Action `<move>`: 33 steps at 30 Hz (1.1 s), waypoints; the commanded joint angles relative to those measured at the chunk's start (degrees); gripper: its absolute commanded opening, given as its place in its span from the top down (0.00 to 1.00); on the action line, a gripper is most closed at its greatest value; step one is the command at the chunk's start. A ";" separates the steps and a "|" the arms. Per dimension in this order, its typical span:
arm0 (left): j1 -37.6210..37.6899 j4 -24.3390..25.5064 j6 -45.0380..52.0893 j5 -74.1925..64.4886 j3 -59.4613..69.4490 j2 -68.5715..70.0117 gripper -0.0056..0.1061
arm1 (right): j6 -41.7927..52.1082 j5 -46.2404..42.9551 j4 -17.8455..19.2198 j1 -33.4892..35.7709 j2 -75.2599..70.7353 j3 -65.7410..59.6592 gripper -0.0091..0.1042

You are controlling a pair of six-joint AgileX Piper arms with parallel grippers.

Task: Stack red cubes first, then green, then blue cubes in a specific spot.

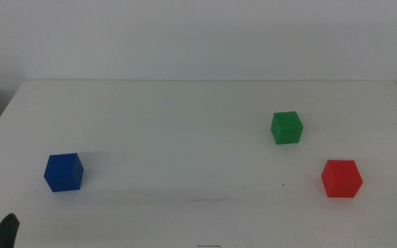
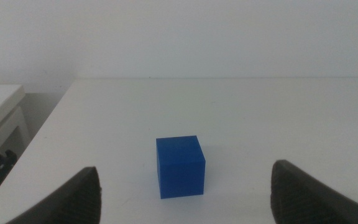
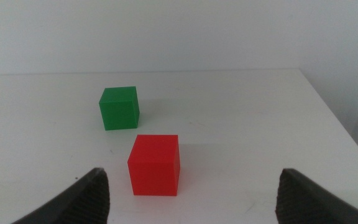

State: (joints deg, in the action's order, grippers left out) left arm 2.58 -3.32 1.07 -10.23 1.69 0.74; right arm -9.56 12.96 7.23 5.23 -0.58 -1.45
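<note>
Three cubes stand apart on the white table [image 1: 185, 117]. The blue cube [image 1: 63, 172] is at the front left, the green cube [image 1: 286, 127] at the right, and the red cube [image 1: 341, 178] nearer the front right. My left gripper [image 2: 185, 186] is open, well above the table just short of the blue cube [image 2: 179, 166]; only a dark tip of it [image 1: 5, 233] shows in the middle view. My right gripper [image 3: 191, 183] is open just short of the red cube [image 3: 155, 165], with the green cube [image 3: 119, 107] behind that. No mark shows the specific spot.
The table's left edge [image 2: 48, 121] runs close to the blue cube, with a white piece of furniture [image 2: 2, 109] beyond it. The table's right edge [image 3: 334, 118] lies a little way from the red cube. A plain white wall stands behind the table.
</note>
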 commanded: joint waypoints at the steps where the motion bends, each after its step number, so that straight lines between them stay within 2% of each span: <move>1: -0.02 -0.45 -0.35 4.73 -0.18 1.18 0.11 | 0.60 -2.89 -0.13 0.17 -0.47 3.81 0.14; 6: -0.02 -0.45 -0.35 4.73 -0.18 1.18 0.11 | 0.60 6.88 -0.89 0.17 5.74 15.80 0.14; 14: -0.02 -0.45 -0.35 4.73 -0.18 1.18 0.11 | 0.60 16.34 -0.53 0.17 23.58 36.40 0.14; 19: -0.02 -0.45 -0.35 4.73 -0.18 1.18 0.11 | 0.55 29.27 -1.92 0.35 37.23 52.37 0.14; 23: -0.02 -0.45 -0.35 4.73 -0.18 1.18 0.11 | 0.55 35.48 -3.52 0.35 46.60 61.73 0.14; 28: -0.02 -0.45 -0.35 4.73 -0.18 1.18 0.11 | 0.55 47.37 -3.57 0.35 58.15 73.19 0.14; 33: -0.02 -0.45 -0.35 4.73 -0.18 1.18 0.11 | -1.02 54.78 -3.96 2.75 68.58 81.03 0.14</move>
State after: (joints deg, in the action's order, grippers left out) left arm 2.58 -3.32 1.07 -10.23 1.69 0.74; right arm -10.23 67.23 2.89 7.25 66.25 76.03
